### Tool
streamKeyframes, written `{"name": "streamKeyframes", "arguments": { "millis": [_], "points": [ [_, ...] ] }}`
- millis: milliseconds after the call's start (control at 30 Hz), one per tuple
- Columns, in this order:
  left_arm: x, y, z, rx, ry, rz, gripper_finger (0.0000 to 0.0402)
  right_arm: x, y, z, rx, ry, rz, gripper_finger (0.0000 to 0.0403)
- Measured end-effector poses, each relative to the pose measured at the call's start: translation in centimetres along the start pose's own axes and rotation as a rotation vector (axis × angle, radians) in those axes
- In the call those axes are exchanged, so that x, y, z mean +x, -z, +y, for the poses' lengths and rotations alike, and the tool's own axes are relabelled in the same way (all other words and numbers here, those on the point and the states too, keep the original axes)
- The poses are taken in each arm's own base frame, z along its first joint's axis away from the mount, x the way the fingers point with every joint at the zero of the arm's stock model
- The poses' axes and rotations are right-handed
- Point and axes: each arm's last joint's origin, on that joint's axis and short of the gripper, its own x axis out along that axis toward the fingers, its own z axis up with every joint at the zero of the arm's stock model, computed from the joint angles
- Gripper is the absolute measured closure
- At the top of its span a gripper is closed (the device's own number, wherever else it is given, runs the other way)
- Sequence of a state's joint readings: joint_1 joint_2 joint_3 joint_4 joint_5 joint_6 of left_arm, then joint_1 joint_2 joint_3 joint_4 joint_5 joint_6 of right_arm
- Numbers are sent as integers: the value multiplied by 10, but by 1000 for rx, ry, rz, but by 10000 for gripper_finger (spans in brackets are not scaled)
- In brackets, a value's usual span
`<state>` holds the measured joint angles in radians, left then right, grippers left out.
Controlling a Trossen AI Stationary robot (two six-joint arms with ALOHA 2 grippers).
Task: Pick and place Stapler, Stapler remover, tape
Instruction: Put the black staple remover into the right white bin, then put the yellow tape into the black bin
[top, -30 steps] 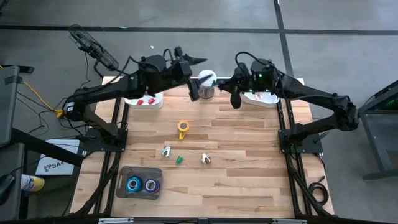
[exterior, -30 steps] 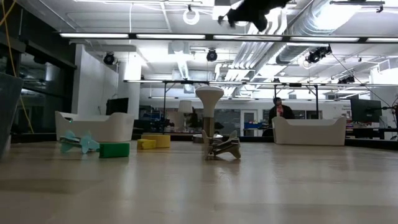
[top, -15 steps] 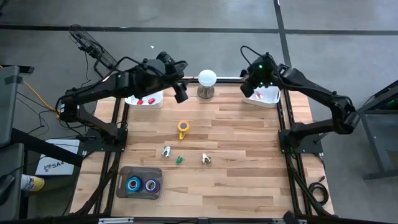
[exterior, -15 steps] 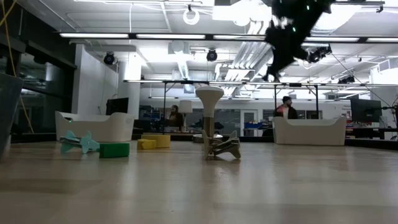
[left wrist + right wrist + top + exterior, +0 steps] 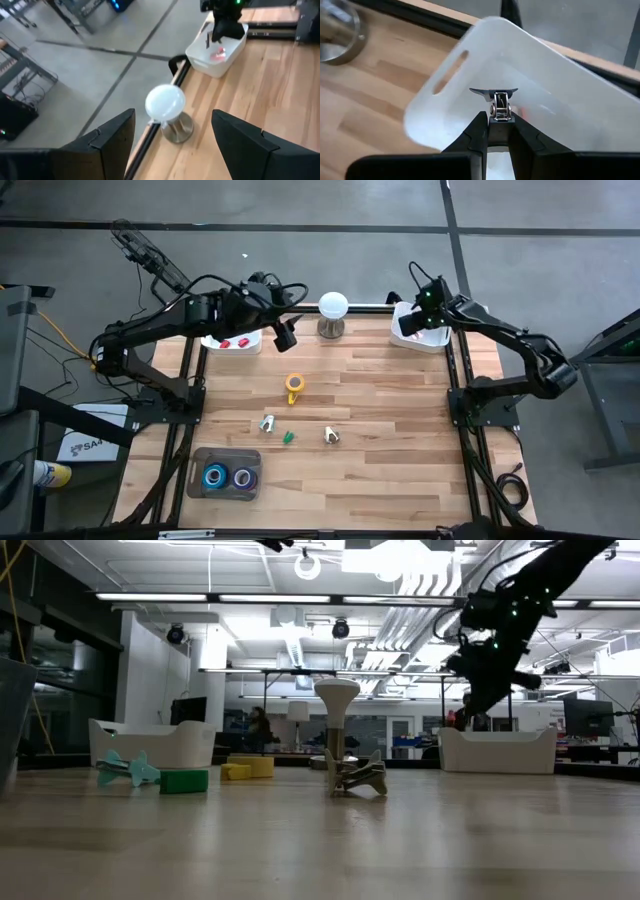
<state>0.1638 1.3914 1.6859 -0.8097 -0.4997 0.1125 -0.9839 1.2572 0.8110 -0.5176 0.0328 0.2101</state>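
Observed right gripper (image 5: 417,321) above the white bin (image 5: 432,342) at the far right corner of the table. Found its fingers (image 5: 479,131) pinched narrow on a small silvery staple remover (image 5: 500,103), gripped by its lower end, claw end pointing away from the wrist. Saw the piece hanging over the bin's inside, clear of the wall with the slot handle. Made out a blurred red patch on the bin floor just beside it; could not tell what.

Observed left gripper (image 5: 286,336) near the far edge, left of centre, just beside a second white bin (image 5: 248,343) at the far left. Found its fingers (image 5: 112,137) spread wide, holding nothing. Noted two small red items (image 5: 233,342) in that bin; too small to name.

Logged between the two bins, at the middle of the far edge, a white ball on a metal stand (image 5: 333,310).

Located tape: one yellow-orange roll (image 5: 293,385) on the bare boards, centre of table, slightly toward the far edge. Counted two more rolls, blue (image 5: 215,476) and purple (image 5: 243,477), side by side in a grey tray (image 5: 197,458) by the near edge, left of centre.

Marked two further removers, one pale teal and one silvery-brown (image 5: 267,423) (image 5: 331,436), lying loose near the table centre, apart from each other, with a small green piece (image 5: 288,437) between them.

Could not pick out a stapler with certainty.
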Motion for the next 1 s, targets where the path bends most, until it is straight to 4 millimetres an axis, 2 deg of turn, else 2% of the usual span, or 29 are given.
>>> {"name": "streamKeyframes", "arguments": {
  "millis": [300, 567, 733, 1000],
  "points": [
    [11, 17, -8, -62, 1, 180, 142, 17, 20, -9, 107, 30, 10, 360],
    [36, 33, -23, -73, -2, 333, 142, 19, 23, -10, 122, 52, 13, 281],
    [58, 59, -38, -65, 5, 406, 142, 17, 23, -9, 122, 28, 12, 256],
    [98, 113, -42, -181, 53, 512, 142, -2, 21, -7, 123, -53, -53, 241]
  ]
}}
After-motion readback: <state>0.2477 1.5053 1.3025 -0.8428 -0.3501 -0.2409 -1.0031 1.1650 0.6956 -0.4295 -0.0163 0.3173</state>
